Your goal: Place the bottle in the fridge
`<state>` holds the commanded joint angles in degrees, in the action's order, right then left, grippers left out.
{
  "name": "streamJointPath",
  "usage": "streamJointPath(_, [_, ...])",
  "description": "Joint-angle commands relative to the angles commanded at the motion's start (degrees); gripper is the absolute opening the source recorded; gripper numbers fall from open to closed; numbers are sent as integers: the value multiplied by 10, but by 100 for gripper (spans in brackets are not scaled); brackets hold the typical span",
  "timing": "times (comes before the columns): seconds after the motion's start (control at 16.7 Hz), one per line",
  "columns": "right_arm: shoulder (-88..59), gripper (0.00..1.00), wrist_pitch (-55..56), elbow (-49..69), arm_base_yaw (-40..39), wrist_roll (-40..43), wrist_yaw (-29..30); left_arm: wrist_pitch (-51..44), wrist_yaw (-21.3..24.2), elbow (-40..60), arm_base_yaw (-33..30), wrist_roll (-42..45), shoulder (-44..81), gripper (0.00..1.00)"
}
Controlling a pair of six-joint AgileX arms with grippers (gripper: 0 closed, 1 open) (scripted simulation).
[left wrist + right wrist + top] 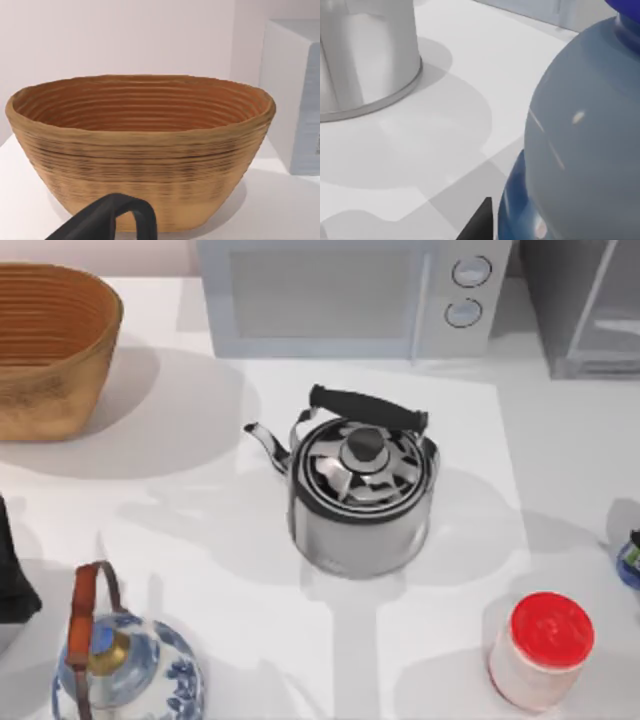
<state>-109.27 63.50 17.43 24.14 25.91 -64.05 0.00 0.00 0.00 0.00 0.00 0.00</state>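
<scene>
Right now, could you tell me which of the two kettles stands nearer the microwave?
The shiny steel kettle with the black handle, mid-table, just in front of the microwave. The blue-and-white porcelain kettle sits at the table's near left edge.

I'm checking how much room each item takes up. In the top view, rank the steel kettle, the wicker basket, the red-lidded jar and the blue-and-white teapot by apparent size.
Largest to smallest:
1. Steel kettle
2. Wicker basket, cut off by the frame edge, so it may really rival the kettle
3. Blue-and-white teapot, also partly cropped
4. Red-lidded jar
</scene>
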Motion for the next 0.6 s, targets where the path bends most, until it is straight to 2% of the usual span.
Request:
streamJointPath(0.24, [19,1,-154,52,48,84,-42,0,0,0,0,0,0,100])
streamJointPath(0.6, [60,1,-459,143,116,259,-94,0,0,0,0,0,0,100])
